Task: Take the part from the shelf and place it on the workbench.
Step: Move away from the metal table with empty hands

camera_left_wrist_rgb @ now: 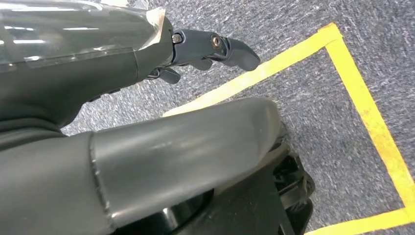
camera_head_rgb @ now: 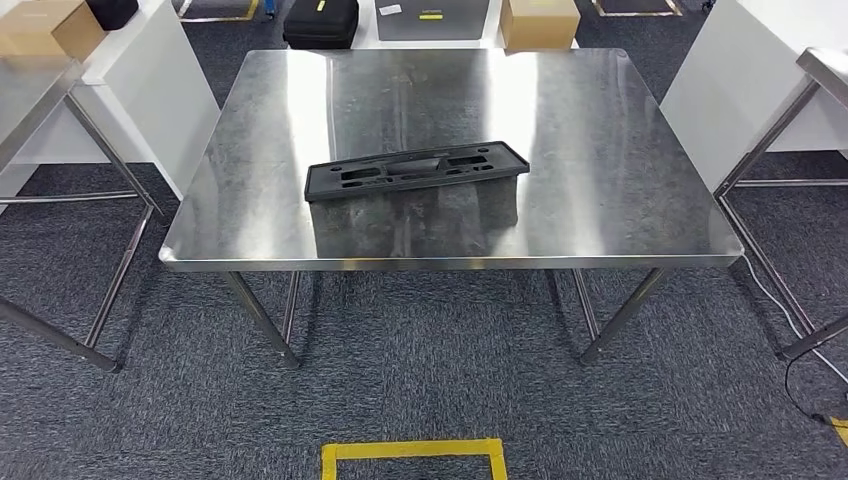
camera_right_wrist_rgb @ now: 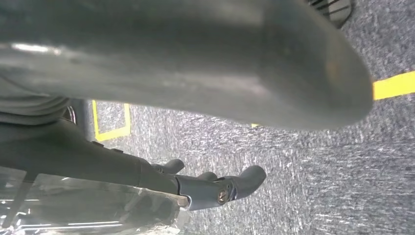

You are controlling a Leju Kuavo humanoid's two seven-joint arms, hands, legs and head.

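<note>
A long black moulded part (camera_head_rgb: pixel 415 171) with several recesses rests on the steel workbench (camera_head_rgb: pixel 600 150), near its front middle, slightly skewed. No hand touches it. My left hand (camera_left_wrist_rgb: pixel 205 51) hangs over the grey carpet, its dark fingers (camera_left_wrist_rgb: pixel 235 51) stretched out with nothing in them. My right hand (camera_right_wrist_rgb: pixel 215 188) also hangs above the carpet, its fingers (camera_right_wrist_rgb: pixel 247 178) extended and holding nothing.
Another steel table (camera_head_rgb: pixel 40 90) stands at the left and one (camera_head_rgb: pixel 825 70) at the right. Cardboard boxes (camera_head_rgb: pixel 540 22) and a black case (camera_head_rgb: pixel 322 22) sit beyond the workbench. Yellow tape (camera_head_rgb: pixel 413 452) marks a square on the carpet in front of it.
</note>
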